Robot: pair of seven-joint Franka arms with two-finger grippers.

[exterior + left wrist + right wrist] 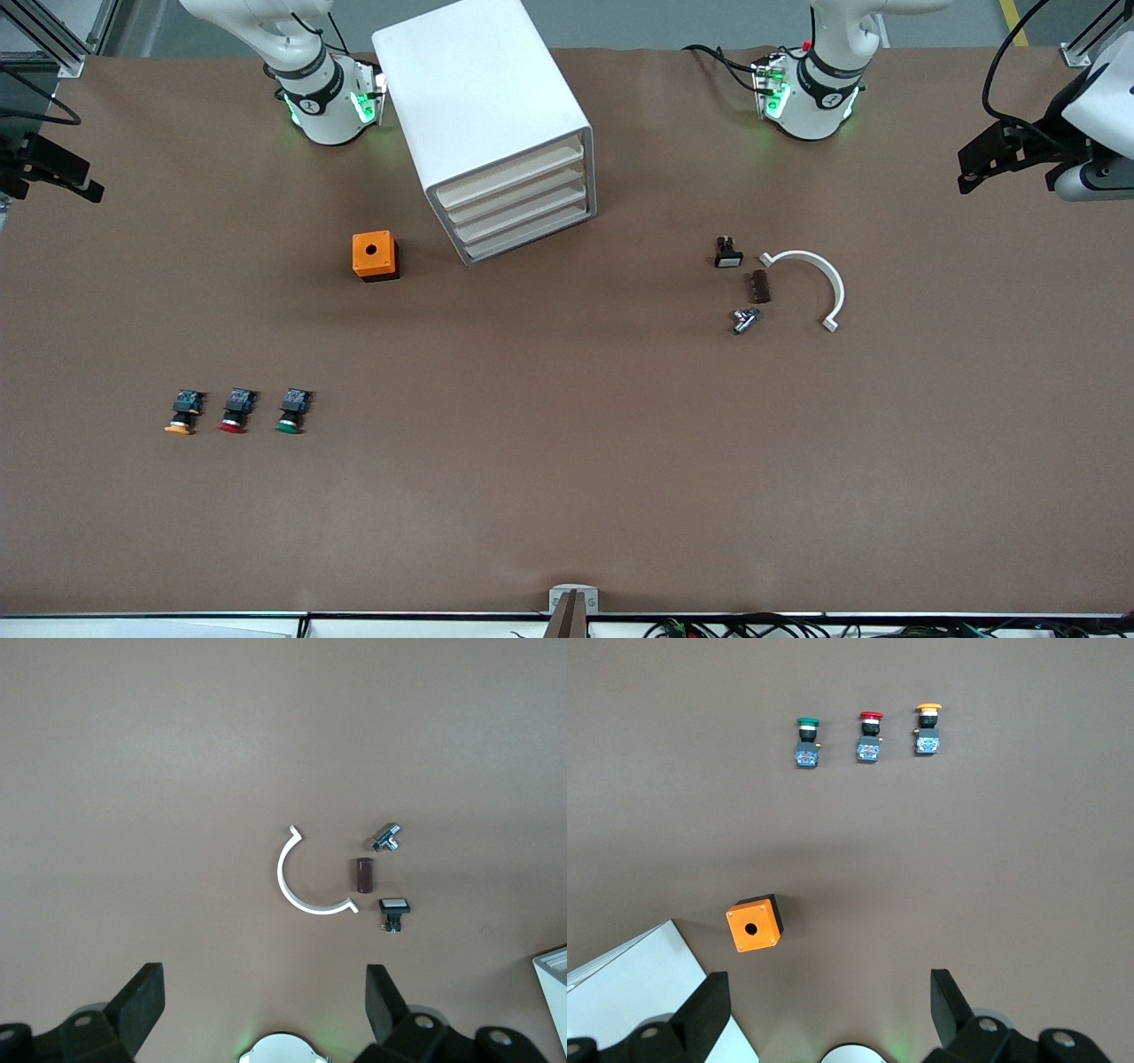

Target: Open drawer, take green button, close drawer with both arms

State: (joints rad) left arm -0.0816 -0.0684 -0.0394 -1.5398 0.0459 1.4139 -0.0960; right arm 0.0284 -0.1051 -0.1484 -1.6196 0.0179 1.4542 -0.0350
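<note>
Both arms are waiting above the counter (567, 496), drawers all sitting shut.
Left tool (266, 1010) and right tool (828, 1010) are hanging wide open, empty; green button (291, 412) is lying near the front camera.

The brown table (567, 496) carries a white cabinet (483, 115), an orange box (375, 255), yellow (183, 413), red (236, 411) and green (291, 411) buttons, a white arc (819, 279) and three small parts (749, 283).

Left arm: the white jointed left arm (1094, 106) waits at the front view's upper right edge.
Left gripper: the black two-finger left gripper (266, 1005) spread wide, holding nothing.
Right gripper: the black two-finger right gripper (828, 1005) at the upper left edge, spread wide, holding nothing.
</note>
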